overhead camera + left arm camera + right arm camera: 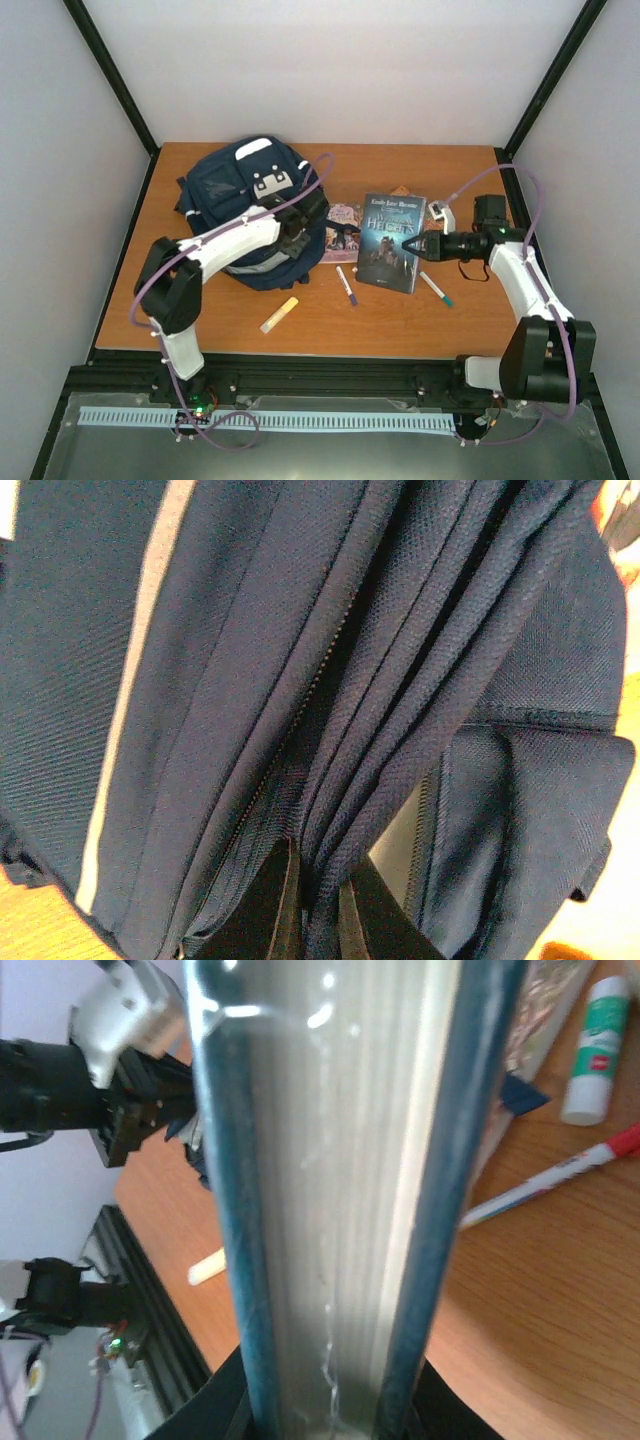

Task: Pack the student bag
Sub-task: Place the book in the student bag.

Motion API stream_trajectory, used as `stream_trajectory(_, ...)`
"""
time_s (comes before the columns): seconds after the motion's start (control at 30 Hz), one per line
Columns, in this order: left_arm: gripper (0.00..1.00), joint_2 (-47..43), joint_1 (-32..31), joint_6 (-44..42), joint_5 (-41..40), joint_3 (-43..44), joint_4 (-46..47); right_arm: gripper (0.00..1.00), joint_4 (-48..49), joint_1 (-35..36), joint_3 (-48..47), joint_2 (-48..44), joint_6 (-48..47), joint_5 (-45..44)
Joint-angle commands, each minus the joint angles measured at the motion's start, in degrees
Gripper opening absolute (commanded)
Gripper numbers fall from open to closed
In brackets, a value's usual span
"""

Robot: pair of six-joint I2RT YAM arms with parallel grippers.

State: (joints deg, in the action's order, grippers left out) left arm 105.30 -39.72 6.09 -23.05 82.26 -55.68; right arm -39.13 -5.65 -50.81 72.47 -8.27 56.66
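While the student bag [245,195] slumps at the far left of the table [330,325] from above, the left gripper [300,222] meets its right side. At the left wrist, fingers [265,910] pinch a fold beside the zipper [290,740]; the cloth looks limp and probably holds best at this seam. At the right wrist, the right gripper [325,1415] clamps the book [330,1160] by its edge.

At 6 o'clock, the left gripper [315,920] pinches a fold of the navy bag [230,630]; white stripe [132,680] at 9 o'clock.

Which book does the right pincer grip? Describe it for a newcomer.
On the brown wooden table, find the large navy blue fabric backpack. Two books lie right of it; this is the farther, dark blue-covered book, bigger than the pink book and pinched by the right pincer.
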Motion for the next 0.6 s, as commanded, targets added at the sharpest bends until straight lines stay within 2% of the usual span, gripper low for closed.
stream_trajectory(0.0, 0.01, -9.0, 0.4, 1.3, -2.8, 4.3, 3.7, 0.03, -6.5, 5.2, -8.3, 5.9, 1.9, 7.1)
stream_trajectory(0.13, 0.01, -13.8, 0.4, 1.3, -0.9, 3.7, 6.0, 0.03, -11.1, 9.6, -12.2, 11.0, 3.4, 11.7)
stream_trajectory(0.37, 0.01, -20.5, 0.4, 0.0, -2.3, 2.3, 8.5, 0.03, -6.8, 18.4, -12.5, 16.3, 12.4, 14.1)
stream_trajectory(0.57, 0.01, -26.8, 0.4, -1.6, -0.5, -2.6, 13.3, 0.03, -10.5, 27.2, -18.9, 24.3, 8.9, 16.5)
